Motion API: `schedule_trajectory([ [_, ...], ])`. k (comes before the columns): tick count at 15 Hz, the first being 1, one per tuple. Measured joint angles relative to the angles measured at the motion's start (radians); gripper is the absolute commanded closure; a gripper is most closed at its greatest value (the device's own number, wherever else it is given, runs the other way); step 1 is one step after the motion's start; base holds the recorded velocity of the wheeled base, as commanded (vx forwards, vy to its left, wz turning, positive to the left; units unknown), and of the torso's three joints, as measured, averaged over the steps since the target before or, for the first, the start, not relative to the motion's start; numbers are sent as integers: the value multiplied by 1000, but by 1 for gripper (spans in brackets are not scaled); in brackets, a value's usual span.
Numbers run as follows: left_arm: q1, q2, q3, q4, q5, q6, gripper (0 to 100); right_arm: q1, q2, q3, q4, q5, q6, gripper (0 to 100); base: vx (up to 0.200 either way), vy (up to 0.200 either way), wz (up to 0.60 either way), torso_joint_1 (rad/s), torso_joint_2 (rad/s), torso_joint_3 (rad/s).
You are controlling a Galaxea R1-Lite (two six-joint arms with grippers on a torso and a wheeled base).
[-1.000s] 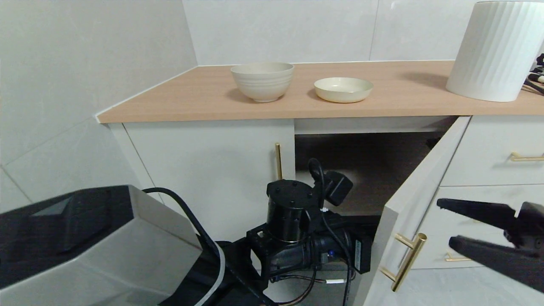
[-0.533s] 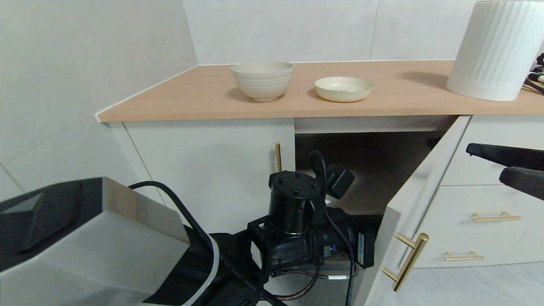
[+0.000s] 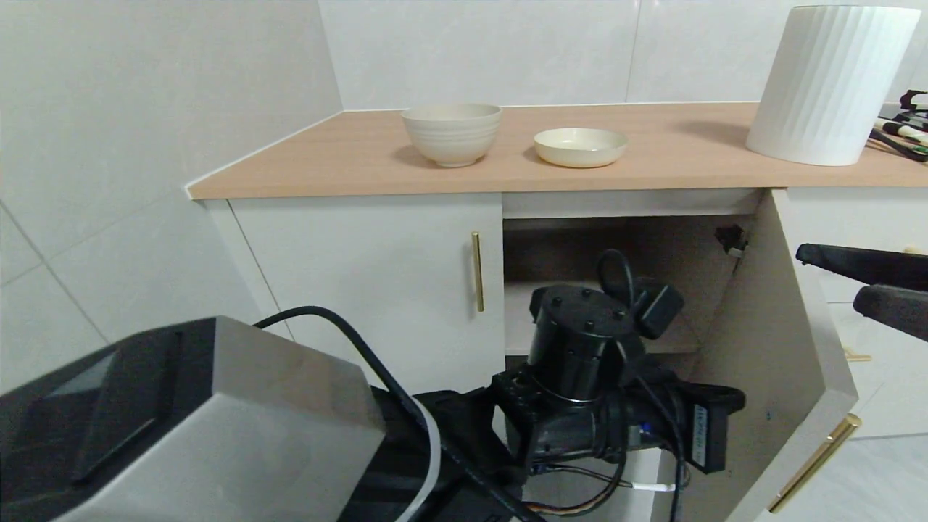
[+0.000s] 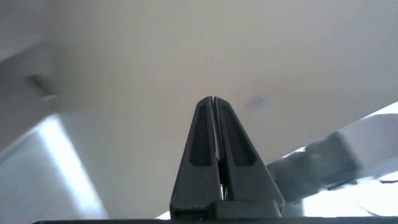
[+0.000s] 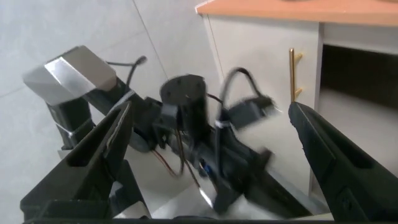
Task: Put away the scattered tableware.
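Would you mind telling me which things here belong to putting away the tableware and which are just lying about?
For the job: bowl and dish, both on the counter; open cabinet below.
Lying about: white ribbed cylinder; small dark items at the counter's right end.

This is a kitchen: a wood-topped counter point(image 3: 674, 156) runs along pale tiled walls point(image 3: 471, 51). White cupboards point(image 3: 362, 290) with slim brass handles point(image 3: 476, 271) sit beneath it, and one cupboard door point(image 3: 783, 348) stands open. A bowl point(image 3: 451, 134) and a shallow dish point(image 3: 581, 147) rest on top.
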State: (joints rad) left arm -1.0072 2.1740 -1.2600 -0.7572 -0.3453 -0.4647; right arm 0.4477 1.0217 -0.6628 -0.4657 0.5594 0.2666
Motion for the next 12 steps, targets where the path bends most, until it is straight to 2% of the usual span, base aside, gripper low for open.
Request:
schedule_trajectory([
  [2,-50,44,-131,53,5,-62,100,0,-5,0,0,0,-1,0,0,0,0,0,0,0],
  [4,-85,57,-157,61,10,-83,100,0,-6,0,0,0,-1,0,0,0,0,0,0,0],
  [6,-79,6,-83,64,13,-95,100,0,-5,0,0,0,0,0,0,0,0,0,0,0],
  [9,-43,-154,92,72,16,-104,100,0,5,-4,0,2,0,0,0,0,0,0,0,0],
  [10,-15,-223,151,91,16,-104,100,1,19,-6,-1,3,0,0,0,0,0,0,0,0],
  [12,81,-387,250,194,18,-96,100,4,80,-22,-1,3,-1,0,0,0,0,0,0,0],
])
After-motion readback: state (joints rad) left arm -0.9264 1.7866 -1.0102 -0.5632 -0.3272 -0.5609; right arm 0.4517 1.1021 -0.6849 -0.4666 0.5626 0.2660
